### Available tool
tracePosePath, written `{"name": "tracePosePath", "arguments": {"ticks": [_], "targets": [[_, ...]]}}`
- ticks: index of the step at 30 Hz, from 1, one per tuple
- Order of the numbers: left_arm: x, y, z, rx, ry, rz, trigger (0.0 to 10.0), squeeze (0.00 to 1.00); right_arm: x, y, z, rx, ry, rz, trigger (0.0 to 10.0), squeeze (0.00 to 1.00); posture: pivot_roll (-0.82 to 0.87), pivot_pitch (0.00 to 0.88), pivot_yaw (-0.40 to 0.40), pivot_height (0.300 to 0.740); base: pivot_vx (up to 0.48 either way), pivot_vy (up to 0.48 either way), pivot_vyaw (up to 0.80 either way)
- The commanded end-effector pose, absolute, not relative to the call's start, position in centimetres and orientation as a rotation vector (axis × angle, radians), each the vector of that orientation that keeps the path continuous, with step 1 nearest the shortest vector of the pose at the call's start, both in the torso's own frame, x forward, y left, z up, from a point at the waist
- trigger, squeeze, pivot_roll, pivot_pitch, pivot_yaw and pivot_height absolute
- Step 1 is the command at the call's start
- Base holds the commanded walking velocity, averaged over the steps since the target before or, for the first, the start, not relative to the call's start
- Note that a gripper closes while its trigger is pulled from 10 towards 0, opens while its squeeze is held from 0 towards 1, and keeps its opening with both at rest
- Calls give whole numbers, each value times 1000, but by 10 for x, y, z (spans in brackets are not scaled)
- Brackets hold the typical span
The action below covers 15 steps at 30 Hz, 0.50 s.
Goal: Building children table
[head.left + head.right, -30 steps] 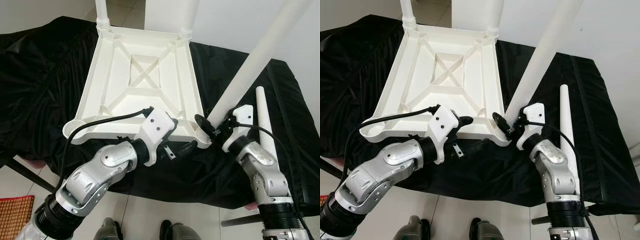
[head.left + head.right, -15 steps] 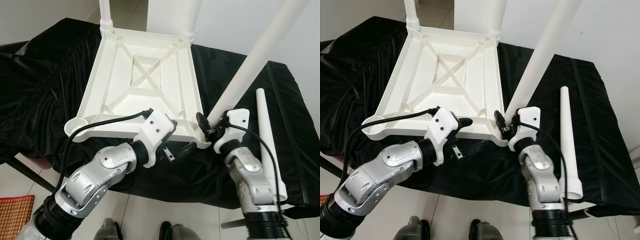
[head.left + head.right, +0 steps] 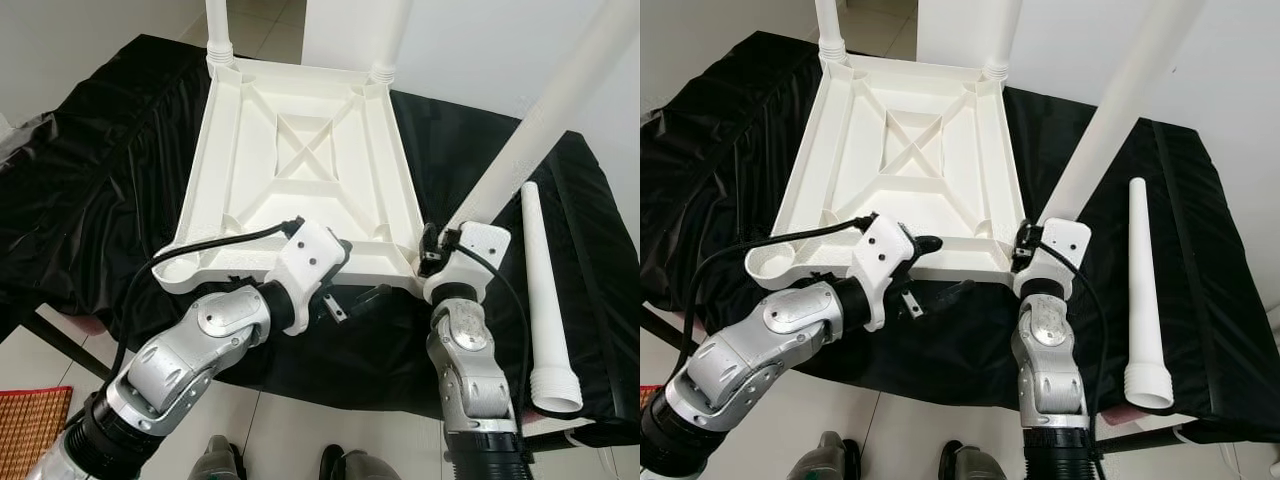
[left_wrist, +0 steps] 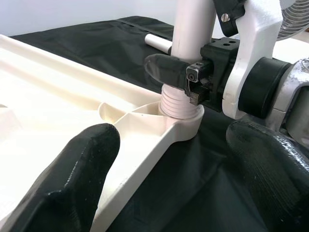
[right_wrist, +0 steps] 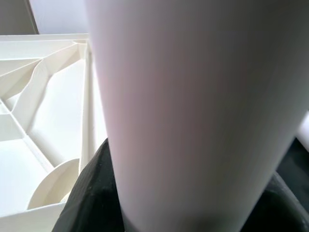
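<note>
The white table top (image 3: 300,150) lies upside down on a black cloth. Two white legs (image 3: 217,25) stand in its far corners. A third white leg (image 3: 530,140) leans up and to the right from the near right corner socket (image 4: 186,126), its threaded end (image 4: 177,104) resting in the socket. My right gripper (image 3: 432,250) is shut on this leg just above the threads. My left gripper (image 3: 945,268) is open astride the table top's near rim, one finger (image 4: 77,169) over the underside and the other (image 4: 270,169) in front of the rim.
A loose white leg (image 3: 543,290) lies on the cloth to the right, its threaded end towards me. The near left corner socket (image 3: 180,270) holds nothing. The black cloth (image 3: 90,180) covers the whole bench; tiled floor lies below its front edge.
The camera has shifted. My right forearm has swung inward from the right to stand below the near right corner, still gripping the leg. The left gripper has kept its place on the rim.
</note>
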<state>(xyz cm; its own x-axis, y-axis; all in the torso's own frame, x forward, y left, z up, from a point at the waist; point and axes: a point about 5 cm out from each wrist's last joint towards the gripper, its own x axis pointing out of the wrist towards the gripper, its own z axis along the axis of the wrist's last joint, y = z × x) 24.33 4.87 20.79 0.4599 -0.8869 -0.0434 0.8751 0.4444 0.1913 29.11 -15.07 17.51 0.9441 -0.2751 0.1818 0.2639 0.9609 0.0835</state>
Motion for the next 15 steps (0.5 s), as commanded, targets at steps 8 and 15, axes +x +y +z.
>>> {"name": "tracePosePath", "arguments": {"ticks": [8, 15], "targets": [[236, 45, 204, 196, -53, -1221, 10000, 0, 289, -158, 163, 37, -145, -291, 10000, 1000, 67, 152, -83, 740, 0, 0, 0], [235, 45, 204, 193, -54, -1221, 10000, 0, 289, -158, 169, 52, -173, -105, 10000, 886, 62, 154, -84, 740, 0, 0, 0]]}}
